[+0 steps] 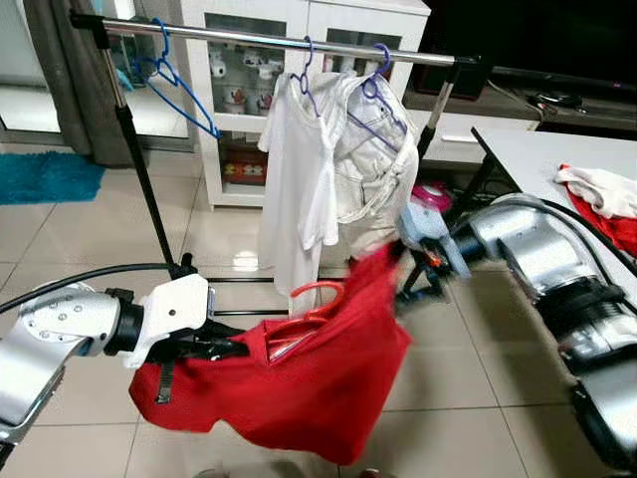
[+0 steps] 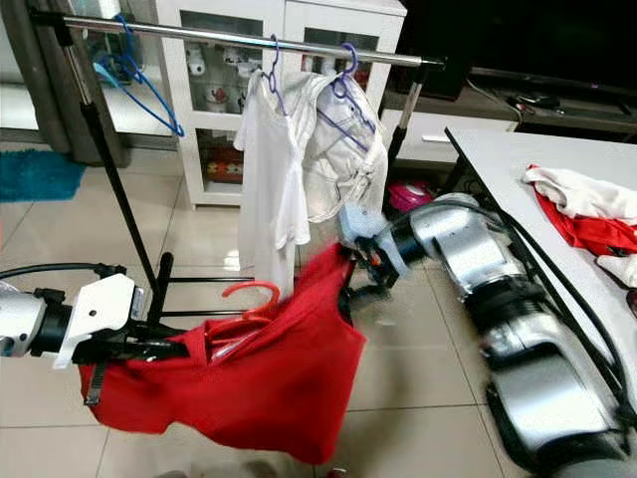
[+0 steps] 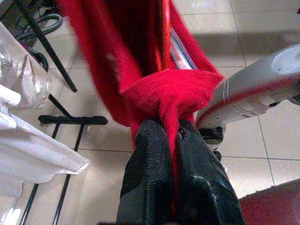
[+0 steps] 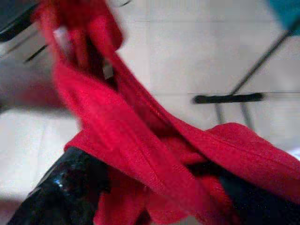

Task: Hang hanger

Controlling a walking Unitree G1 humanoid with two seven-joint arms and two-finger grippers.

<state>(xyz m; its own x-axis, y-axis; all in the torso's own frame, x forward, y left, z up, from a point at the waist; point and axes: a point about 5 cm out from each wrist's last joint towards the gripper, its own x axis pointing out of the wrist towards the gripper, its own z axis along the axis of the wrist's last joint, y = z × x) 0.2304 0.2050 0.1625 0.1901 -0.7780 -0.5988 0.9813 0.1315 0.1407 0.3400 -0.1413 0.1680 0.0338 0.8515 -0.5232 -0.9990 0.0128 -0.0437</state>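
A red shirt (image 1: 309, 383) hangs stretched between my two grippers, low in front of the clothes rack. A red hanger (image 1: 317, 293) sits in its collar, hook sticking up. My left gripper (image 1: 231, 349) is shut on the shirt's left shoulder; in the left wrist view the black fingers (image 3: 150, 178) pinch a fold of red cloth (image 3: 173, 93). My right gripper (image 1: 403, 261) is shut on the shirt's right shoulder, blurred; the right wrist view has red fabric (image 4: 154, 154) bunched between its fingers (image 4: 65, 187). The silver rail (image 1: 279, 40) runs above.
On the rail hang an empty blue hanger (image 1: 174, 85) and two white garments (image 1: 333, 169) on purple hangers. The rack's black legs (image 1: 149, 199) stand on the tiled floor. A white table (image 1: 547, 149) with red and white clothes (image 1: 602, 194) is at right. A white cabinet stands behind.
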